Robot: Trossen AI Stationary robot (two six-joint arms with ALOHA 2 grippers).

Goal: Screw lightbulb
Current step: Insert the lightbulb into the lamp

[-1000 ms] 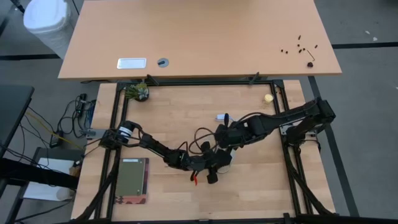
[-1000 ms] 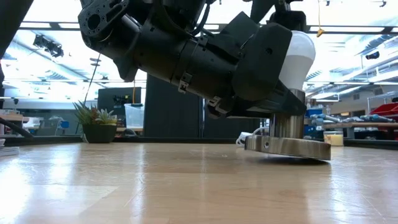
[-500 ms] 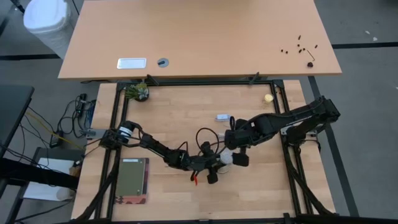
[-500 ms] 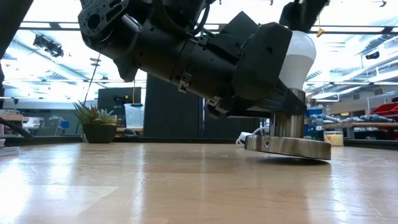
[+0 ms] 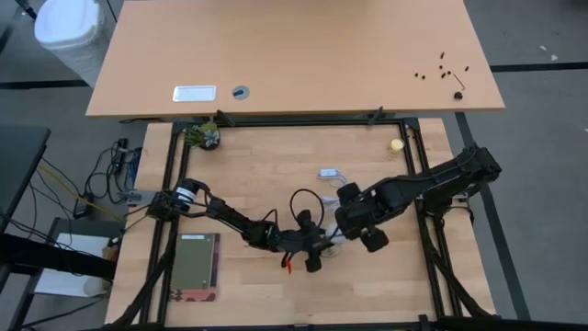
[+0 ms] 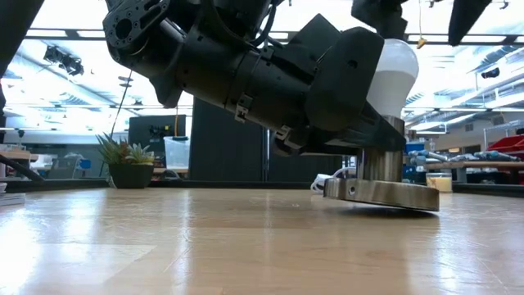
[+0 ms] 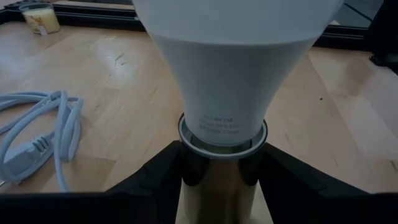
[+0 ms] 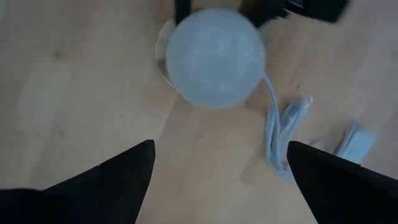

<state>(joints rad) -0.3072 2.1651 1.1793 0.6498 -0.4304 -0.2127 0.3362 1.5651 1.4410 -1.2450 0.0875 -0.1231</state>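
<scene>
Frosted round lightbulb [image 7: 233, 68], metal socket [image 6: 381, 182]

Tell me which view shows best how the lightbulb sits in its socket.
The left wrist view: the lightbulb stands upright, its neck seated in the metal socket. The low view shows part of the globe beside the left arm. The right wrist view sees only its round top. In the high view the arms mostly hide it.

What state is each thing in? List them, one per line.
lightbulb: upright, seated in the socket.
socket: standing on the table, stem gripped.
left hand: closed around the socket stem.
right hand: open, above the lightbulb, not touching it.
white cord: lying loose on the table.
</scene>
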